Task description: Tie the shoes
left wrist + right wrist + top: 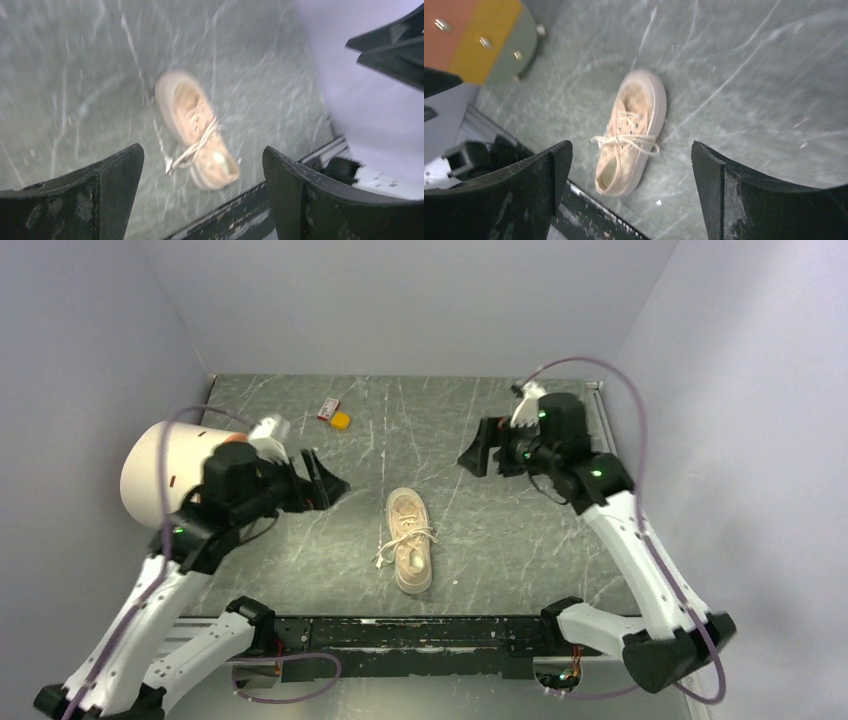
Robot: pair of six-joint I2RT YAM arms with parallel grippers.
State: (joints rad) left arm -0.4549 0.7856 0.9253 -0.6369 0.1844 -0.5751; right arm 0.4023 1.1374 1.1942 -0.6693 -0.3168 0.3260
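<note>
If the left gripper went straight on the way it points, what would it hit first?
Probably the table beyond the sneaker: the open left gripper points out over the shoe at a shallow slant, with nothing in front. Depth is unclear, so the exact spot is uncertain.

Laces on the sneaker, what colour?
White laces on a cream sneaker; clearest in the right wrist view.

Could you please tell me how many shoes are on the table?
1. The sneaker lies in the middle of the table, toe toward the far wall. Another could be hidden behind the left cylinder.
</note>
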